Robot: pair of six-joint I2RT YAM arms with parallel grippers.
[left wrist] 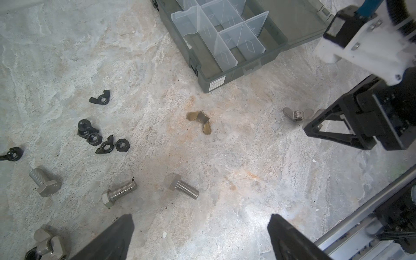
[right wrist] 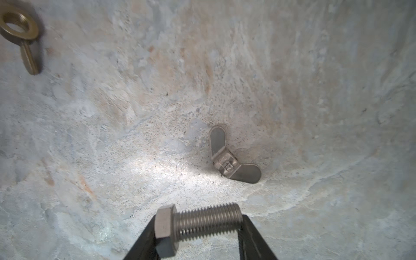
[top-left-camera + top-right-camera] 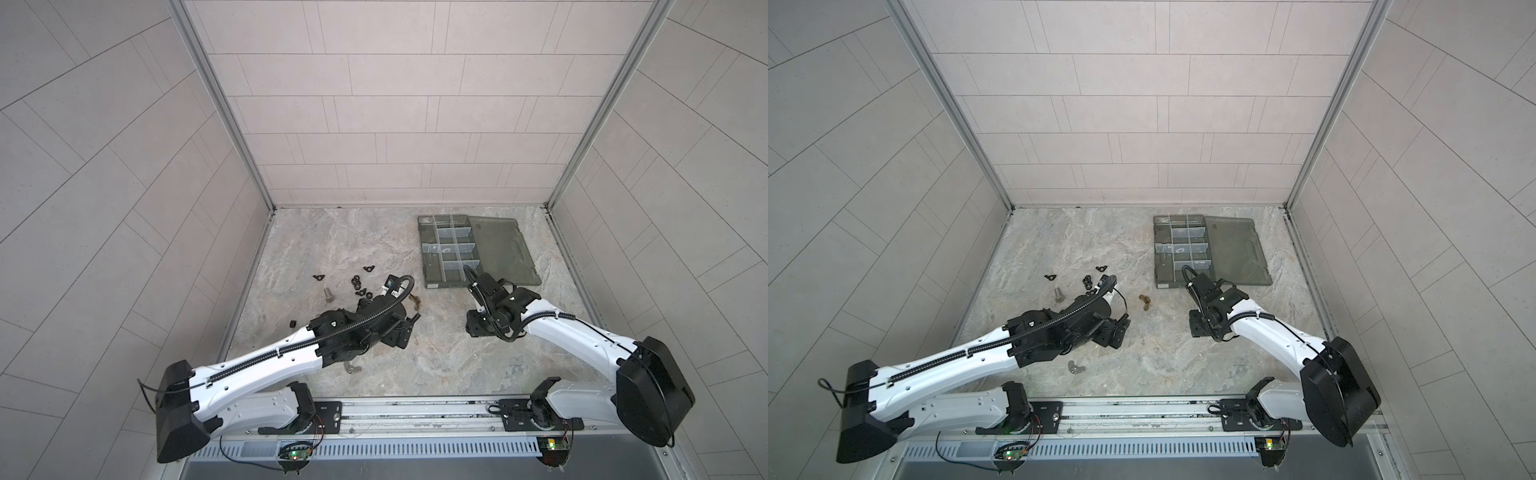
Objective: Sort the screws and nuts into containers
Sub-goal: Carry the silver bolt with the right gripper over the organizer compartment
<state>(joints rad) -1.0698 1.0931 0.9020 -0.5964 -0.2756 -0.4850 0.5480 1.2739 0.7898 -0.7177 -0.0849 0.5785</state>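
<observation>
Right fingers clamp screw; left fingers wide.

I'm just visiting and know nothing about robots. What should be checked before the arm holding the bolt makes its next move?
1. Grip: the right gripper clamps the short silver hex-head bolt end to end, from head to thread tip: ok.
2. Bolt lifted clear of the stone-patterned table: cannot tell.
3. The silver metal wing nut lies apart from the bolt and is not caught: ok.
4. The smoky-grey plastic organizer box is open, with its hinged lid flat beside it: ok.
5. The left gripper is open, empty and away from the box: ok.
</observation>
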